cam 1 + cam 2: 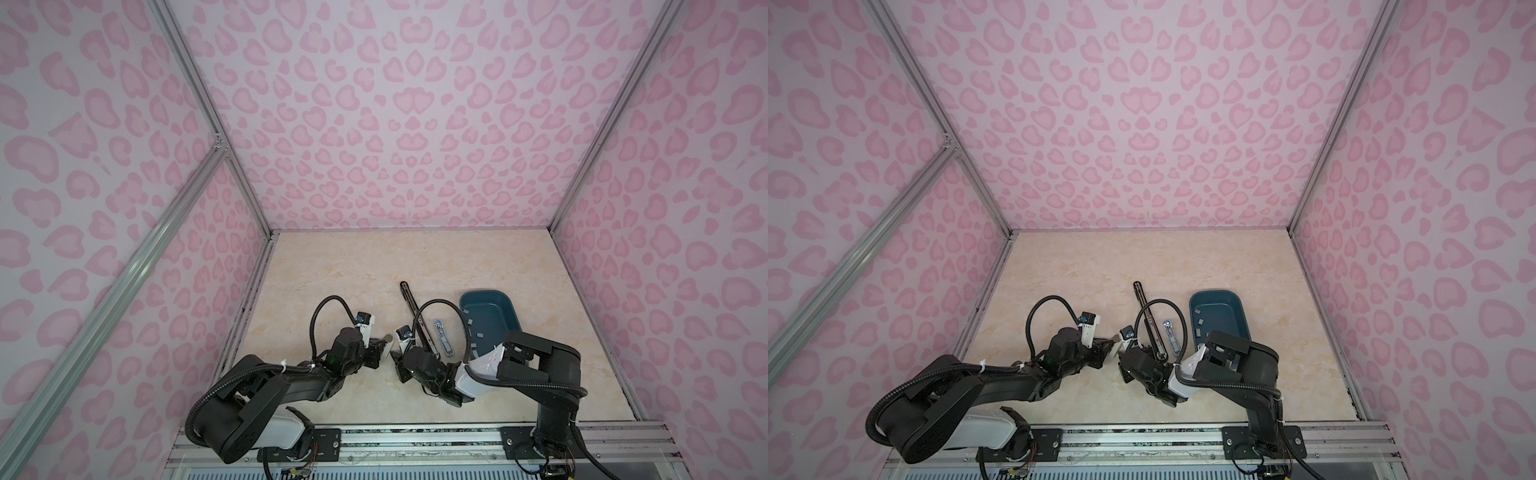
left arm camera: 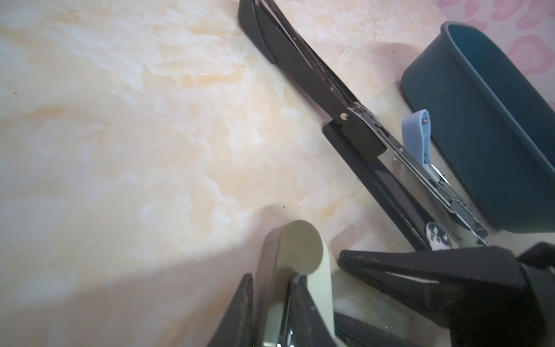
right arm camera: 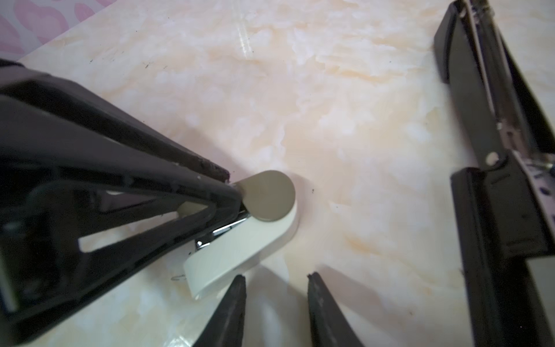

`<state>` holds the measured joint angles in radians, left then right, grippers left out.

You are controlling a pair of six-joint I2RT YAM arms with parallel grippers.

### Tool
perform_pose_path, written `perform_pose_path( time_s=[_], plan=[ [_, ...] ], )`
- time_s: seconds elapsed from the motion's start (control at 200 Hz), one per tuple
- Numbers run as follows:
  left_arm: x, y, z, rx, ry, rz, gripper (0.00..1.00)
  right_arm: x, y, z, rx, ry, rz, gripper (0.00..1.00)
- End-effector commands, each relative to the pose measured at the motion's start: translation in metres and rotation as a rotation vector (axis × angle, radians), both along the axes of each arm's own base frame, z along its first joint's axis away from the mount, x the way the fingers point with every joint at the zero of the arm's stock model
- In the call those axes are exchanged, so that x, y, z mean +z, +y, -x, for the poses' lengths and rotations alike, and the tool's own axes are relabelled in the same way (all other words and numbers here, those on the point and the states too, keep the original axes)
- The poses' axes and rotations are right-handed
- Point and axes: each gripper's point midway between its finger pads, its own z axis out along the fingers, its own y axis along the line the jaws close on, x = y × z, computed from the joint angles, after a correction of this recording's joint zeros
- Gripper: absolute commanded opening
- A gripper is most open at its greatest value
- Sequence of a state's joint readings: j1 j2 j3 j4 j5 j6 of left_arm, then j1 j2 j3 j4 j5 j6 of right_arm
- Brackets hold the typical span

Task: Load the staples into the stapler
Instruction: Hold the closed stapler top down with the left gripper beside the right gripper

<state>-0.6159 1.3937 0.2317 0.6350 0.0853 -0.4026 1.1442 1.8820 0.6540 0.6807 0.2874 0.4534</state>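
The left pincer (image 3: 229,184) was shut tight on a small cream stapler (image 3: 240,246). The stapler's round grey end stuck out past the pincer tips. The right pincer (image 3: 276,278) was just beside it, partly open, with nothing in it. A long black stapler (image 1: 417,320) lay open and flat on the tabletop (image 1: 332,270). A little blue stapler (image 1: 442,336) lay open next to it, between it and a dark teal bin (image 1: 484,291). The staples (image 1: 471,321) were small pale bits lying inside the bin, well away from both pincers.
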Motion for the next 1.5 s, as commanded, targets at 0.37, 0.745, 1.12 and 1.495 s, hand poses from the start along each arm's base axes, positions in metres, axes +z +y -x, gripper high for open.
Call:
perform_pose_path(
  time_s=[0.37,0.745,1.12,1.495],
  plan=[
    [-0.012,0.004,0.003,0.024,0.068,0.033,0.08,0.023,0.0,0.006,0.008,-0.019,-0.072,0.38],
    [-0.034,0.023,0.006,0.103,0.117,0.006,0.08,0.03,0.008,0.004,0.005,-0.021,-0.08,0.39],
    [-0.048,0.036,0.009,0.164,0.144,-0.027,0.13,0.034,0.0,-0.007,-0.078,-0.024,-0.069,0.4],
    [-0.056,0.041,0.011,0.196,0.171,-0.044,0.16,0.014,-0.008,-0.026,-0.168,0.045,-0.027,0.38]
  ],
)
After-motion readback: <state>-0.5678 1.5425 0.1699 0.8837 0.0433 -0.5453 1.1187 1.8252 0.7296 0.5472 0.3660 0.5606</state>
